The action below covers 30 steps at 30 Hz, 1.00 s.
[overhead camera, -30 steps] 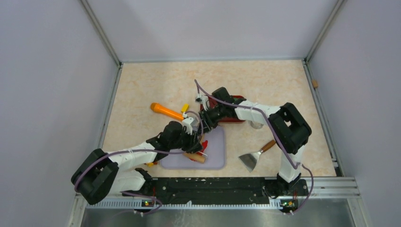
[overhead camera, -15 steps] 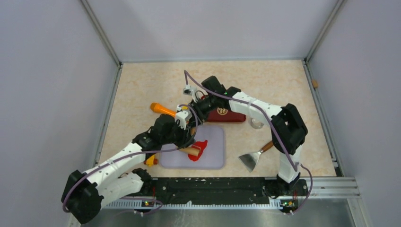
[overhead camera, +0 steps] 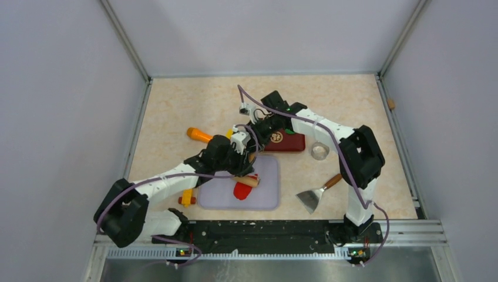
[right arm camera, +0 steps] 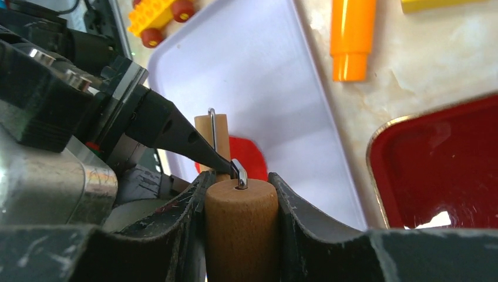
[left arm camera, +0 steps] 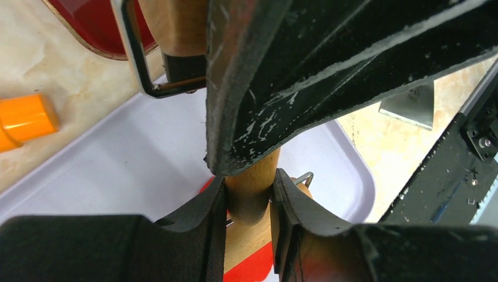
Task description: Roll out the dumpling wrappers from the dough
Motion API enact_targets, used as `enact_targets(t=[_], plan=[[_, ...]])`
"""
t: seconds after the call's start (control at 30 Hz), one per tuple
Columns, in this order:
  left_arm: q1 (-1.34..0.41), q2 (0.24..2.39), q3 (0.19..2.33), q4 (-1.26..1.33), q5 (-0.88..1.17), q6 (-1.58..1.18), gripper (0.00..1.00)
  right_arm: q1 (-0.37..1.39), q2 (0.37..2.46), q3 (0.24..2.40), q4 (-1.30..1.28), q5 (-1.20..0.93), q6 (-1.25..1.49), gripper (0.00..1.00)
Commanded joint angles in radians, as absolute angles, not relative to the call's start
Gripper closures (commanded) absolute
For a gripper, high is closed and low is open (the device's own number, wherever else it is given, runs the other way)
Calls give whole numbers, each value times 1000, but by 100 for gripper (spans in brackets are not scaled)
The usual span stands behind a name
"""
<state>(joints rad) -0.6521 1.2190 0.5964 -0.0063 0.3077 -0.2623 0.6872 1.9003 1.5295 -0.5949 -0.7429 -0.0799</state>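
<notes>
The red dough [overhead camera: 241,190] lies as a flattened patch on the lilac board [overhead camera: 267,197]. A wooden roller [overhead camera: 250,180] is held above the dough's far edge. My left gripper [overhead camera: 246,163] and right gripper [overhead camera: 259,141] meet over the board's far edge. In the left wrist view, the left gripper [left arm camera: 248,183] is shut on the roller's wooden handle [left arm camera: 249,197], above the dough [left arm camera: 258,267]. In the right wrist view, the right gripper [right arm camera: 241,183] is shut on the wooden handle end [right arm camera: 241,229], with the dough [right arm camera: 251,156] beyond. No neat round red wrapper shows.
A dark red tray [overhead camera: 292,143] sits behind the board. An orange marker [overhead camera: 198,135] lies to its left and a metal ring [overhead camera: 319,151] to its right. A scraper [overhead camera: 314,197] lies right of the board and a yellow toy [overhead camera: 187,198] to its left.
Both grippers, holding the roller, swung slightly to the left and then came back right. The roller is now farther back, lifted off the board, and more of the red patch shows in front of it.
</notes>
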Motion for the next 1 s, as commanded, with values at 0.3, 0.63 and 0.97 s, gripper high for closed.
enact_targets(t=[0.3, 0.63, 0.97], plan=[[-577, 1368, 457, 106, 215, -452, 100, 683, 2025, 1291, -454, -619, -142, 100], [-555, 1317, 383, 88, 209, -505, 100, 754, 2014, 1212, -389, -626, -80, 100], [-554, 1234, 497, 17, 287, -392, 100, 741, 1928, 1308, -460, -662, -35, 100]])
